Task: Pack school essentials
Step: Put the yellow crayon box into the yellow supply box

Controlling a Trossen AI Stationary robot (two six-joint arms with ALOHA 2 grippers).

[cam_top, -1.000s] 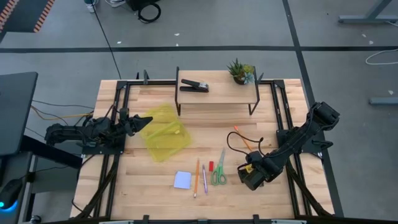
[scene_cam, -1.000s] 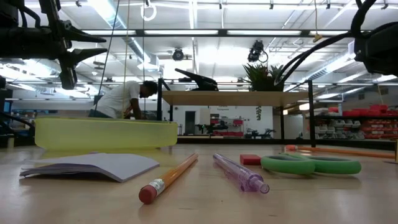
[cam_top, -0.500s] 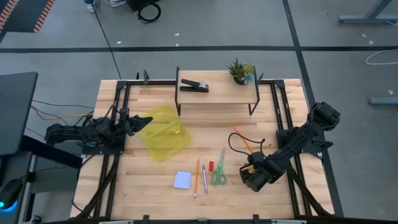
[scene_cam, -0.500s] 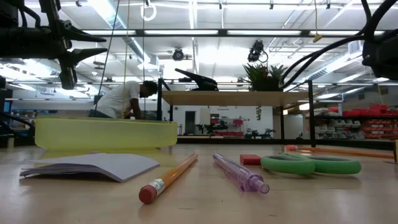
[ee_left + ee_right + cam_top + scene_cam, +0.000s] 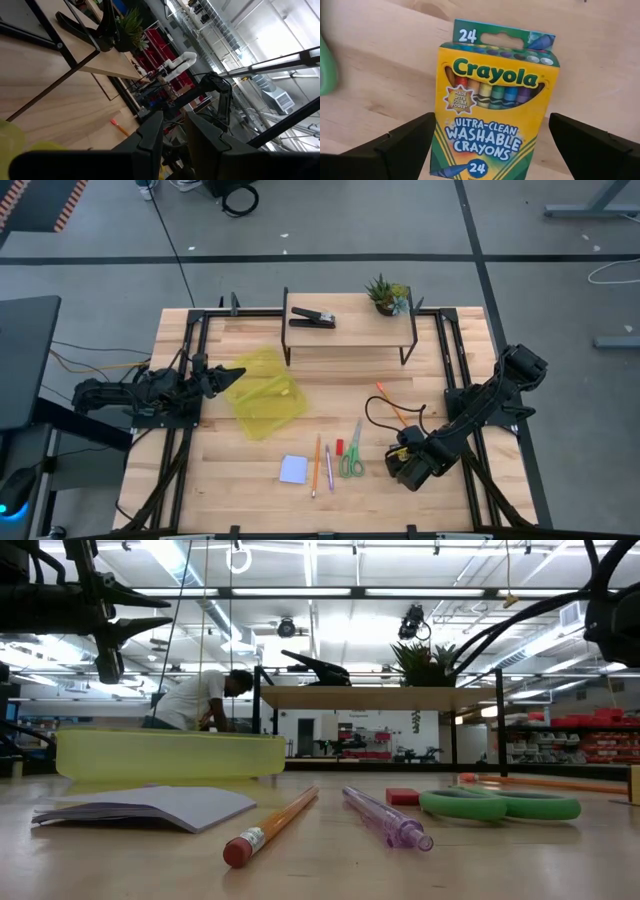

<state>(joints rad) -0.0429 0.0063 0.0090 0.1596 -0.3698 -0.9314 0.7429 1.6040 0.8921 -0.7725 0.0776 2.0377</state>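
Note:
The yellow-green crayon box [image 5: 495, 100] lies flat on the table, and my right gripper [image 5: 492, 122] hovers open over it, one finger on each side; I cannot tell whether they touch it. In the high view this gripper [image 5: 405, 465] covers most of the box [image 5: 399, 450]. Lying to its left are the green-handled scissors [image 5: 351, 457], red eraser [image 5: 339, 446], pink pen [image 5: 329, 468], an orange pencil [image 5: 316, 465] and the pale blue notepad [image 5: 293, 469]. A second orange pencil [image 5: 390, 400] lies farther back. My left gripper [image 5: 238, 373] hangs slightly open above the edge of a translucent yellow case [image 5: 265, 402].
A raised wooden shelf [image 5: 350, 335] at the far side carries the black stapler [image 5: 312, 318] and the potted plant [image 5: 387, 295]. Black frame rails run along both table sides. Bare wood lies between the yellow case and the row of stationery. A person [image 5: 200, 700] stands in the room behind.
My right gripper has barely moved over the crayon box. Nothing else has moved.

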